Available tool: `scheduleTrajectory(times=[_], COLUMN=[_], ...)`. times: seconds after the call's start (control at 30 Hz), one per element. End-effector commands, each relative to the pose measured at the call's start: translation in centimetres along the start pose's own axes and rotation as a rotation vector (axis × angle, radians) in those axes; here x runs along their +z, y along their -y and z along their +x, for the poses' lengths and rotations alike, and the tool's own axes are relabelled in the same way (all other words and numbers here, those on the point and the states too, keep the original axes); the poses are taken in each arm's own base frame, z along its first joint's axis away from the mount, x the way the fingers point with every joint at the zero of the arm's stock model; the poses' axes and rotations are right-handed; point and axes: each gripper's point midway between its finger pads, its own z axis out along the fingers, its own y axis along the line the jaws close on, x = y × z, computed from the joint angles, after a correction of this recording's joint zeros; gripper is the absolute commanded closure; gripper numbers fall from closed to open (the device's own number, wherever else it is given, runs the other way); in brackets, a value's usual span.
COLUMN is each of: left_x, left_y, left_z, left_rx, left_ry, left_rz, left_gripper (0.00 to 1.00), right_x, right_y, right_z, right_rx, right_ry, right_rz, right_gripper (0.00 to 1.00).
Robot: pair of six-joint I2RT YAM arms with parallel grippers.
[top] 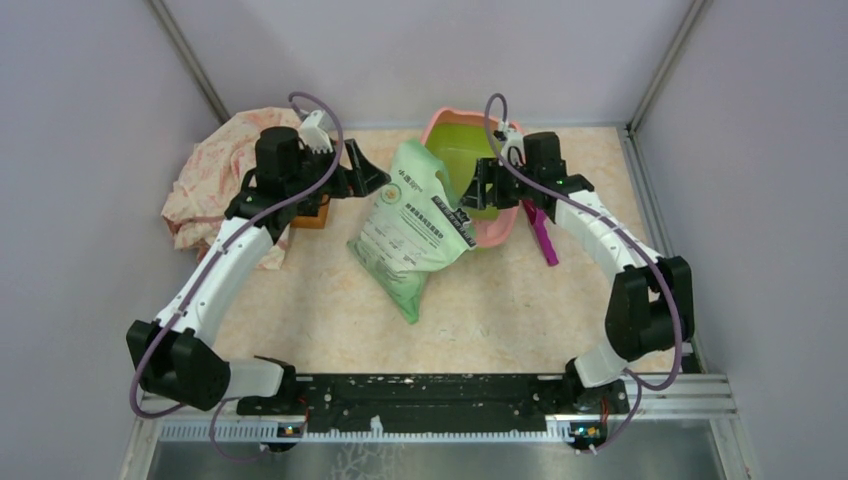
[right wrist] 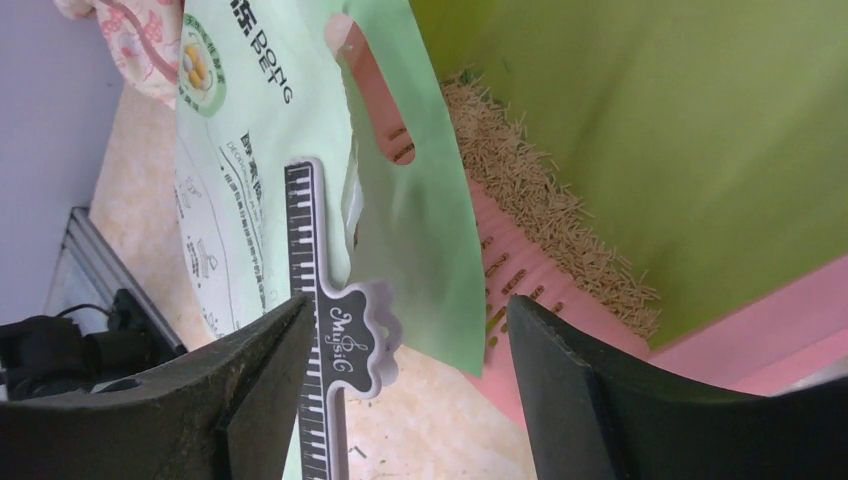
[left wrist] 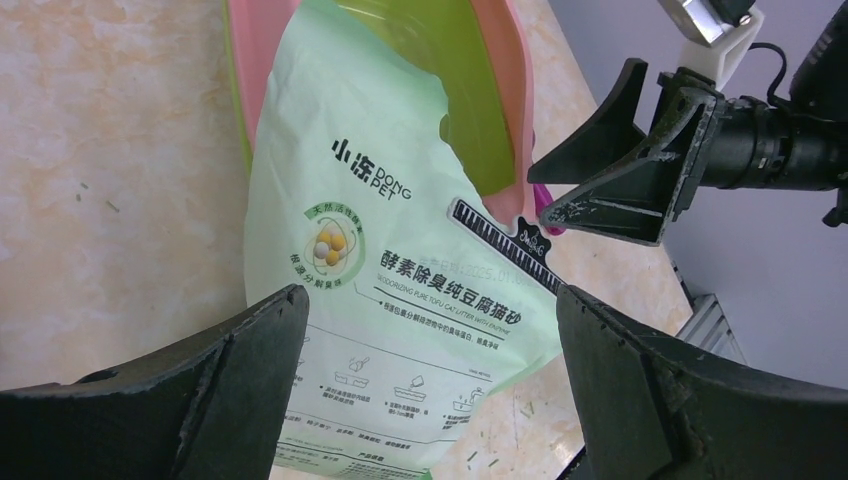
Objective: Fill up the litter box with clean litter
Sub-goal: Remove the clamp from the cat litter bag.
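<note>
A: Hovering leftmost, the left gripper (top: 365, 175) is spread and empty beside the bag (top: 410, 225), probably to steady it.
B: The bag's top leans on the litter box (top: 445, 118) at the table's back; the box's long axis runs near-to-far, slotted ledge nearest.
A: And the right gripper (right wrist: 410, 305)?
B: Spread, straddling the clip (right wrist: 340, 340) without pinching it. Only a sparse strip of clean litter (right wrist: 540, 220) lies inside.

The left arm (top: 215, 265) and right arm (top: 612, 228) arc forward from the near edge, elbows bowed outward. The left tool (top: 372, 172) and right tool (top: 482, 188) point inward toward each other, jaws spread wide.
</note>
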Motion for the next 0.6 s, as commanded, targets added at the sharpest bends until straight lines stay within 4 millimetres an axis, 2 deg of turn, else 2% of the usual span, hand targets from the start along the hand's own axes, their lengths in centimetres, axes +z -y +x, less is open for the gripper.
scheduleTrajectory(times=[0.0, 0.1, 0.23, 0.5, 0.57], left_x=[0.2, 0.3, 0.2, -0.1, -0.2], left_y=[0.8, 0.8, 0.9, 1.3, 1.4], left_z=[-0.1, -0.1, 0.1, 0.3, 0.3], left_rx=[0.013, 0.005, 0.0, -0.002, -0.001], left_ry=[0.009, 0.006, 0.002, 0.004, 0.004], left_rz=[0.039, 0.043, 0.048, 0.054, 0.055], left_gripper=[0.01, 0.01, 0.01, 0.01, 0.01], right_x=[-0.5, -0.1, -0.1, 0.2, 0.2], right_y=[-3.4, -3.8, -4.3, -4.0, -4.0], right_z=[-1.0, 0.0, 0.7, 2.1, 2.2], right_rx=[-0.004, 0.021, 0.038, 0.058, 0.063], right_ry=[0.045, 0.021, 0.017, -0.012, -0.013], right_rz=[-0.197, -0.249, -0.295, -0.295, -0.303], right_gripper=[0.31, 0.35, 0.36, 0.37, 0.4])
